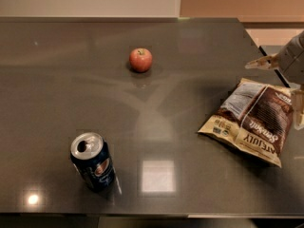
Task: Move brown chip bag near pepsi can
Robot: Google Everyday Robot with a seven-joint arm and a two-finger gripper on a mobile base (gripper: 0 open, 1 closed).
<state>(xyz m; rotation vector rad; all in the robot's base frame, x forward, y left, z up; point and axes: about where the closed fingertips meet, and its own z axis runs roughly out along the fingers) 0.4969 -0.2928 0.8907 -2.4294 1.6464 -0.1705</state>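
Counter: a dark, glossy counter (180, 108) carries everything, with pale light reflections along its near edge.
Brown chip bag: the brown chip bag (254, 120) lies flat on the right side of the counter at middle depth. Its lettering is upside down to the camera and its tan bottom seam points near and slightly left.
Pepsi can: the pepsi can (92, 163) stands upright at the near left, its silver top and drinking hole showing and its round logo facing the near edge.
Gap: bag and can are well apart, with a wide stretch of bare counter between them. The bag sits to the right of the can and somewhat farther back.
Apple: a red apple (141, 60) rests far back, left of centre, apart from both and off the straight line from bag to can.
Tool: the tool (290, 68) is at the right edge of the view, just beside the bag's far right corner and partly cut off by the frame. Whether it touches the bag cannot be told.
Tool state: the tool is open.
Done: judging by how things lie, none of the move is done yet. The bag rests flat and is nowhere near the can; at most the tool is close to it.
Left: take hold of the bag, bring it left and nearer across the bare counter, and set it down beside the can.
Care: the can is upright and open, so the bag should arrive without bumping it.
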